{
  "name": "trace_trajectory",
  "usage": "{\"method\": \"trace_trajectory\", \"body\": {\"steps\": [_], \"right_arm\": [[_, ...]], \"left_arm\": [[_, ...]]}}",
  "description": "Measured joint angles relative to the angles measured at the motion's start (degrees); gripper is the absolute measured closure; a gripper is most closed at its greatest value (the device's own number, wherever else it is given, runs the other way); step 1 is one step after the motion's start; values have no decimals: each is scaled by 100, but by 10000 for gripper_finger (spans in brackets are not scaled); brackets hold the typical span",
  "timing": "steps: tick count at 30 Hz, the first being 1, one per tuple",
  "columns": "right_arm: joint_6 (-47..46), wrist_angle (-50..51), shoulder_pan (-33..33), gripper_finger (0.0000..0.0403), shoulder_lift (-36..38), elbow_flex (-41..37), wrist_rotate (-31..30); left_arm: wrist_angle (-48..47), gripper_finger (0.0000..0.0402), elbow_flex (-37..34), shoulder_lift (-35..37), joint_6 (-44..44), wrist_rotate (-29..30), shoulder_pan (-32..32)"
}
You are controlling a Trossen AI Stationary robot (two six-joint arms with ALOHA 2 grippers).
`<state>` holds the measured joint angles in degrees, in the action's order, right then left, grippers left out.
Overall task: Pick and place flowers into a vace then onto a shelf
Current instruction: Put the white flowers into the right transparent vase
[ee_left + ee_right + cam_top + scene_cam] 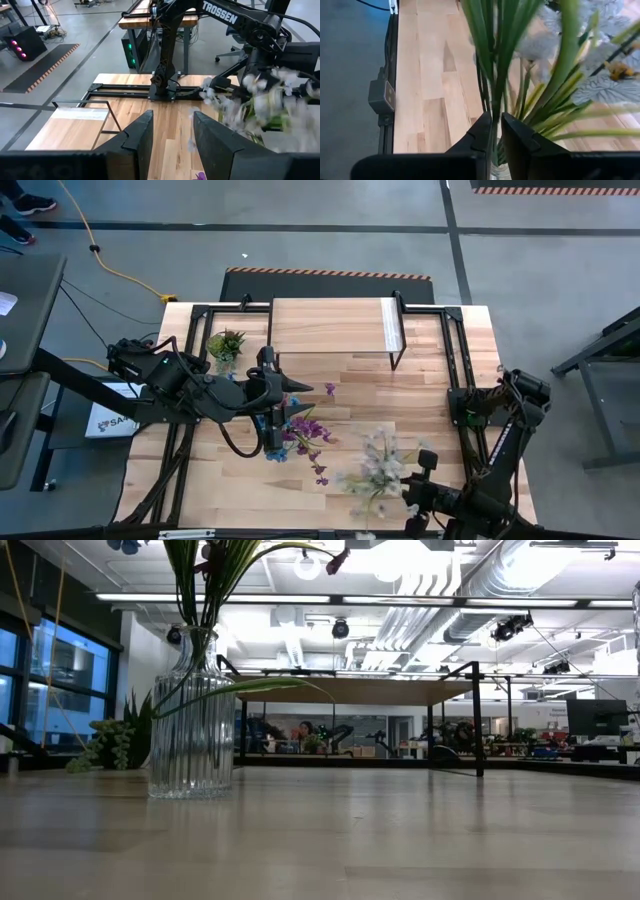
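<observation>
Right gripper (495, 130): nearest the lens in its wrist view; fingers nearly together, pinching thin green stems between their tips.
White-pink flowers (380, 465): pale spray whose stems run down into the right gripper's pinch; blossoms spread past its fingertips, toward the table's middle.
Left gripper (272, 402): out over the middle-left of the table, fingers (140, 140) standing apart with bare wood showing in the gap; nothing seen held between them.
Purple and blue flowers (305, 435): clustered right beside the left gripper, partly under it from above.
Glass vase (192, 720): ribbed, upright on the tabletop, green stems standing in its neck.
Shelf (330, 325): light plank top on black legs, at the far edge beyond the left gripper.
Potted plant (226, 345): small, spiky, green, just beside the shelf's corner.
</observation>
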<state>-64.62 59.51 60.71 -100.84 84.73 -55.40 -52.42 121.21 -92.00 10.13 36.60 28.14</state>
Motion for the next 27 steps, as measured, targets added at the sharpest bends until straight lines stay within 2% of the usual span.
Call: {"method": "trace_trajectory", "body": {"steps": [14, 27], "right_arm": [[9, -26, 6, 366, 0, 0, 47], [-94, -118, 48, 387, 161, 0, 439]], "left_arm": [[0, 227, 0, -1, 0, 3, -2], [-2, 227, 2, 37, -151, 208, -2]]}}
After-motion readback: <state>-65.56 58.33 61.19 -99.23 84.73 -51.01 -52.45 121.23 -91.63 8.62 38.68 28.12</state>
